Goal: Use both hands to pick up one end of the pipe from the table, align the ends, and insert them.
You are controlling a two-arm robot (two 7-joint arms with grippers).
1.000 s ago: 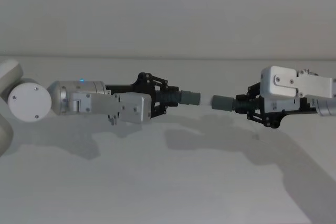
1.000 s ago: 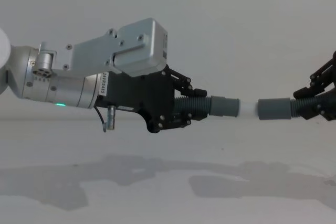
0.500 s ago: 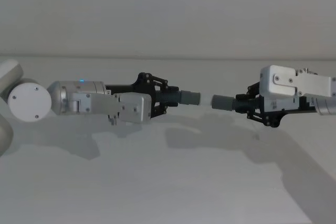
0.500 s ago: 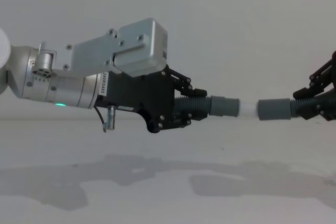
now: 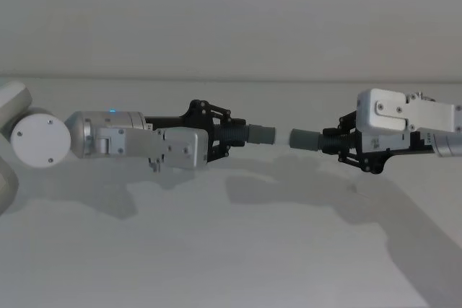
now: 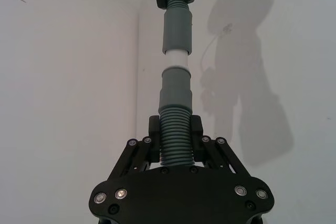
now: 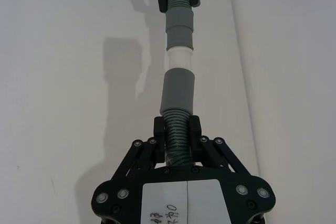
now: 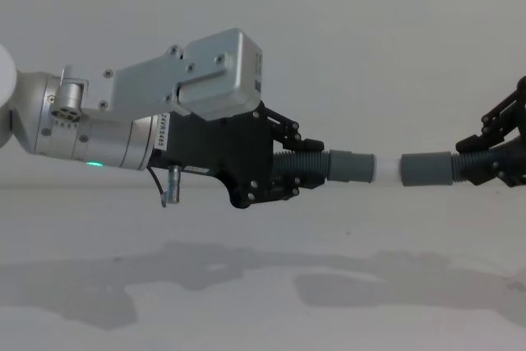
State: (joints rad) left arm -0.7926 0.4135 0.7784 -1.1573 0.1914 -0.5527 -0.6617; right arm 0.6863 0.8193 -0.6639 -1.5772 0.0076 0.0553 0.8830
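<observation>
Two grippers held the pipe's ends level above the table (image 5: 216, 250), facing each other. Left gripper (image 5: 229, 136), left of the white tip (image 8: 387, 169), was clamped on the ribbed pipe (image 6: 175, 135) just behind the white-tipped cuff (image 8: 352, 166). Right gripper (image 5: 339, 142), right of that tip, was clamped on the ribbed section behind the plain grey cuff (image 8: 427, 169). White tip met the plain cuff's mouth in the chest view, most of its length exposed between the cuffs.
</observation>
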